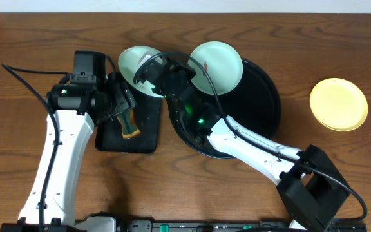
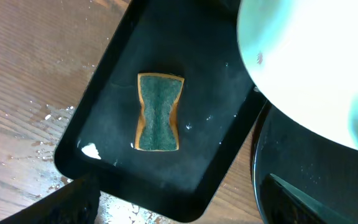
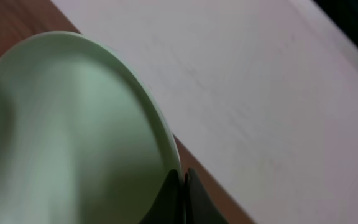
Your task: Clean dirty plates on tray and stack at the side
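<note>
The tray [image 1: 263, 96], big and round, lies in the middle of the table [image 1: 31, 38], with the rectangular tray [image 2: 216, 155] at its left side. One mint plate [image 1: 221, 67] rests on the round tray's far-left part. The yellow plate [image 1: 339, 104] sits near the table's right edge. My right gripper [image 3: 180, 196] pinches the rim of the second mint plate [image 1: 133, 64], which is tilted over the rectangular tray's far edge. My left gripper [image 1: 126, 115] hangs above the sponge [image 2: 159, 112], jaws spread wide.

desk [image 1: 31, 32]: brown wood
rectangular tray [image 1: 145, 138]: left of centre (water drops [image 2: 48, 115] beside it)
round black tray [image 1: 263, 109]: centre
yellow plate [image 1: 339, 104]: far right, well apart
</note>
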Action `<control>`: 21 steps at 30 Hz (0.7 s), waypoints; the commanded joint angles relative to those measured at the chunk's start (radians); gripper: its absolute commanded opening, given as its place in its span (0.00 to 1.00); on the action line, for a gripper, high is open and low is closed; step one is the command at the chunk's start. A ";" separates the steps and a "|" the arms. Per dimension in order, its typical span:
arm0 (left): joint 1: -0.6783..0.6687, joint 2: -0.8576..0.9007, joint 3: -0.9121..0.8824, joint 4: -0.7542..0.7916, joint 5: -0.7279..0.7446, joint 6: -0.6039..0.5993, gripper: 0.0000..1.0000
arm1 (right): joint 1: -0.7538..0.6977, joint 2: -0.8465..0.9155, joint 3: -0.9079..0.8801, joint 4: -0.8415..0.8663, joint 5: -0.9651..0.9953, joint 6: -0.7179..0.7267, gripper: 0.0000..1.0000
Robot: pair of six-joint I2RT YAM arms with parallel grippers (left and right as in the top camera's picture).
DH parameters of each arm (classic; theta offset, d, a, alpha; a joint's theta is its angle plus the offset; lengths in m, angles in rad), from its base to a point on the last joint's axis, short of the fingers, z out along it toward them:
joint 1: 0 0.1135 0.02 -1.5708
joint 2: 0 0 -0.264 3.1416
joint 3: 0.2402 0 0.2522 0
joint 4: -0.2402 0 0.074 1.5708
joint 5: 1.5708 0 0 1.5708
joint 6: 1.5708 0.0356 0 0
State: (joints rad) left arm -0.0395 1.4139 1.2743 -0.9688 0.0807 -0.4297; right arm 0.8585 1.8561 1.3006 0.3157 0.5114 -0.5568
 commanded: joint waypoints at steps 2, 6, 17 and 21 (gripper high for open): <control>0.002 0.040 -0.069 0.032 0.014 -0.039 0.81 | -0.009 -0.003 0.012 -0.039 0.151 0.203 0.01; 0.002 0.068 -0.123 0.100 0.047 -0.042 0.80 | -0.021 -0.003 0.012 -0.087 0.232 0.257 0.01; 0.001 0.230 -0.247 0.346 0.076 -0.016 0.51 | -0.047 -0.003 0.012 -0.188 0.104 0.333 0.01; 0.001 0.320 -0.247 0.372 0.066 -0.016 0.49 | -0.053 -0.005 0.012 -0.198 0.102 0.340 0.01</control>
State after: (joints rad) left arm -0.0402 1.6752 1.0374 -0.6090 0.1516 -0.4641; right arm 0.8196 1.8561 1.3006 0.1215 0.6254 -0.2600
